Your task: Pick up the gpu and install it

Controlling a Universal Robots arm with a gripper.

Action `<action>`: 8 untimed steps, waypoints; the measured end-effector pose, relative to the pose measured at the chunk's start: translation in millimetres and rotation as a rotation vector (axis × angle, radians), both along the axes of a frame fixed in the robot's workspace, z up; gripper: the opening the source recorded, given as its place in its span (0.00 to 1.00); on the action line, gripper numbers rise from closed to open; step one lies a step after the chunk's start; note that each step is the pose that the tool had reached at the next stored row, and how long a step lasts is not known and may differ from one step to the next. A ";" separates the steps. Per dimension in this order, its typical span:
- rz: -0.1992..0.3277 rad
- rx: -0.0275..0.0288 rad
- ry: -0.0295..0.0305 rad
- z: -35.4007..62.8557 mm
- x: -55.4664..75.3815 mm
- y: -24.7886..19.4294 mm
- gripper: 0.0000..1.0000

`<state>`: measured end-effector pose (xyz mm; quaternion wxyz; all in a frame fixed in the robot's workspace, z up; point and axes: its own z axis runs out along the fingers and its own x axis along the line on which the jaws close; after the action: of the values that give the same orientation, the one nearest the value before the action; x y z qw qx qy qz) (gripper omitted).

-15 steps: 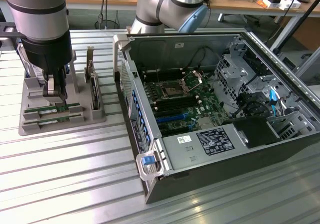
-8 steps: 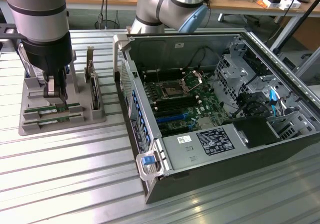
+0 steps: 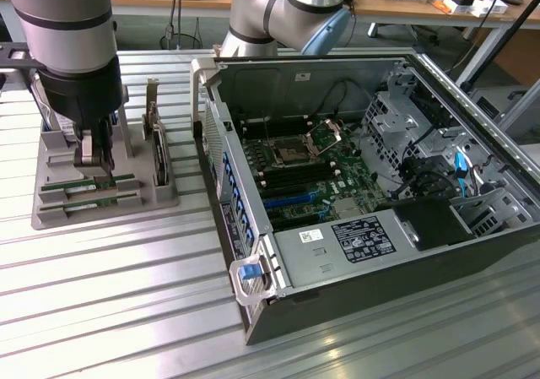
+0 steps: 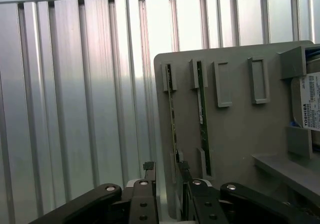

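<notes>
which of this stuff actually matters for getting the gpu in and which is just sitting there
For the job:
- gpu, the green stick on edge in the tray
- hand, open, lined up on it
- tray holding it
- computer case, lid off

Just lying about:
- second green stick in the same tray
- hard drive
- desk clutter behind

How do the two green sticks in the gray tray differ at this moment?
The outer stick stands in the slot nearest the edge of the gray tray, in line with the gap of the open claw; the inner stick stands one slot further in, outside it. The inner stick shows a white label; the outer shows none. Both are long, thin, green and on edge.
</notes>
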<state>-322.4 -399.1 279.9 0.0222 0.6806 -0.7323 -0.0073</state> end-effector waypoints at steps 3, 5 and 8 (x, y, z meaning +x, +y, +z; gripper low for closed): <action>0.000 0.0000 0.0000 -0.6 0.0 0.0 0.31; 0.000 -0.0001 0.0000 -1.2 0.0 0.0 0.31; 0.000 0.0000 0.0001 -2.2 0.0 0.0 0.31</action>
<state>-322.4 -399.1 277.6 0.0223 0.6806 -0.7322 -0.0073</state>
